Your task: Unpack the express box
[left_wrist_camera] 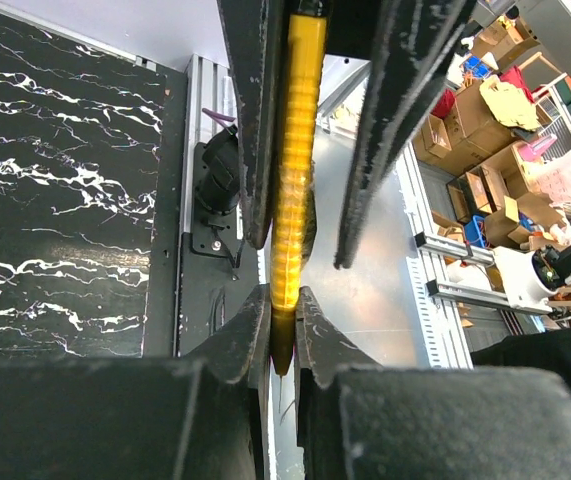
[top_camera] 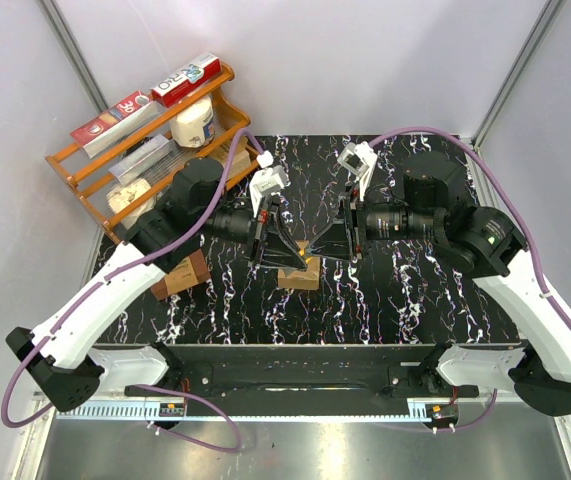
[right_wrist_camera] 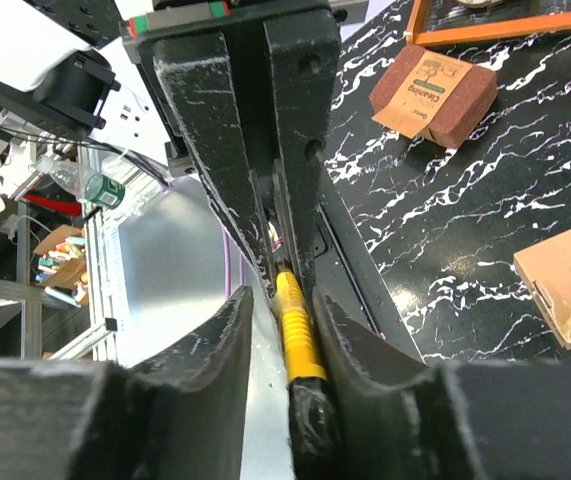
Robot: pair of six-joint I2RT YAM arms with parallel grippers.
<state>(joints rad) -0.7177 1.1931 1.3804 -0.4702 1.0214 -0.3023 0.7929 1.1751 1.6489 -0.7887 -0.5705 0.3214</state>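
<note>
Two grippers meet tip to tip over the black marbled table [top_camera: 415,300]. The left gripper [left_wrist_camera: 283,305] clamps a yellow tool [left_wrist_camera: 295,180]; the right gripper [right_wrist_camera: 280,298] stands slightly apart around its other end. The express box [top_camera: 298,279] sits on the table just beneath them.

We stretch our left arm [top_camera: 95,300] and right arm [top_camera: 535,290] inward, forearms roughly level, so that our left gripper [top_camera: 298,260] and right gripper [top_camera: 322,247] meet tip to tip. Our left fingers [left_wrist_camera: 245,330] pinch a slim yellow tool [left_wrist_camera: 295,150]. Our right fingers [right_wrist_camera: 220,330] straddle its other end, with a gap on one side.
</note>
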